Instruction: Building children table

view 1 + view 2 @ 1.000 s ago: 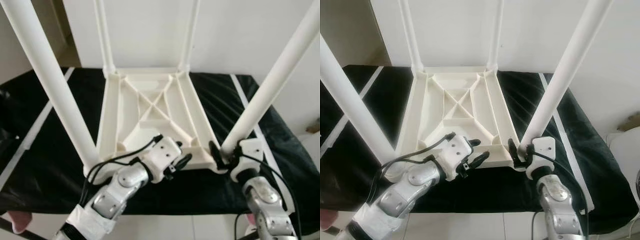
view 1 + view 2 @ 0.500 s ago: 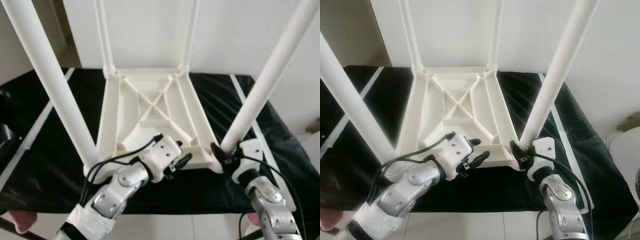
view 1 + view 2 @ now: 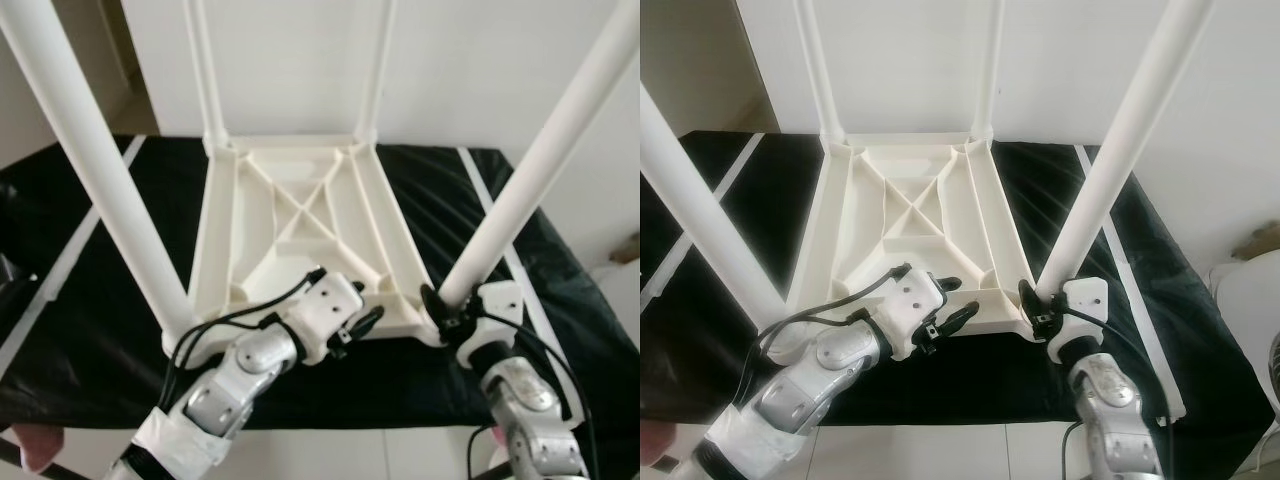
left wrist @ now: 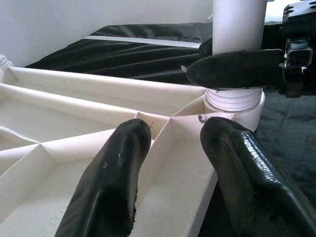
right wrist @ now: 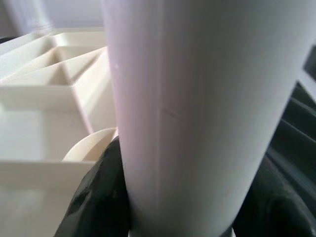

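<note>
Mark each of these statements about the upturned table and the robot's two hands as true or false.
1. The white tabletop lies upside down on the black cloth. True.
2. The right hand grips the near right leg at its base. True.
3. The left hand is shut on the near left leg. False: its fingers are open, resting over the ribbed near edge of the tabletop, apart from that leg.
4. Just two legs stand in the tabletop. False: four do, including two far legs at the back corners.
5. The cloth is plain red. False: it is black with white stripes.
</note>
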Available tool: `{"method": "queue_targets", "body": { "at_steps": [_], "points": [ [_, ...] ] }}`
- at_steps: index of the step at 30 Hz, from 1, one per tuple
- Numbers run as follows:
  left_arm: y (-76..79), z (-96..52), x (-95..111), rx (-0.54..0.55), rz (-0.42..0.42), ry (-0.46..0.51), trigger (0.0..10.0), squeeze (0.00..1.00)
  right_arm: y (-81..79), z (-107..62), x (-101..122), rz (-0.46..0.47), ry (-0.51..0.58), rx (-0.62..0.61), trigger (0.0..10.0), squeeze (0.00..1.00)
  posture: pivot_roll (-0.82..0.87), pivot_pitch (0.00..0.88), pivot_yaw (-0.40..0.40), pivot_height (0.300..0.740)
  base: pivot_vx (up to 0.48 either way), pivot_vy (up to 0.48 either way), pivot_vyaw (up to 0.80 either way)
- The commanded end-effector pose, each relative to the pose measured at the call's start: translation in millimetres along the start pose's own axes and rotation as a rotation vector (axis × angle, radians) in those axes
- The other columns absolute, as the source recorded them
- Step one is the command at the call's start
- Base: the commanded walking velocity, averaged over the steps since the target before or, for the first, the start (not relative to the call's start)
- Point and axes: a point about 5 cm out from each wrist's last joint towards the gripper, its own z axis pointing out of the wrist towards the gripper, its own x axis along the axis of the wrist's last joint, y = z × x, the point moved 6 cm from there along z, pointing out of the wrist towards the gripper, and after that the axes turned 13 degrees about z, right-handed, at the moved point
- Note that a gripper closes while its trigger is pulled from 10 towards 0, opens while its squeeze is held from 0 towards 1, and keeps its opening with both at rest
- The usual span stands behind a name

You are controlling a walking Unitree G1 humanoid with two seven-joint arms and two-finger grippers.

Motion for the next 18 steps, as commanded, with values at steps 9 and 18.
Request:
{"method": "queue_targets", "body": {
  "at_steps": [9,18],
  "points": [
    [6.5,2.1,4.0,-0.061,0.012,0.034,10.0,0.00,-2.9,-2.4,-21.3,0.051,-0.013,-0.337,10.0,0.00,-0.12,0.099,-0.001,0.740,0.000,0.000,0.00],
    [6.1,4.2,7.9,-0.036,-0.007,0.044,10.0,0.00,-0.6,-5.0,-20.2,0.049,-0.015,-0.382,10.0,0.00,-0.13,0.098,-0.002,0.740,0.000,0.000,0.00]
  ]
}}
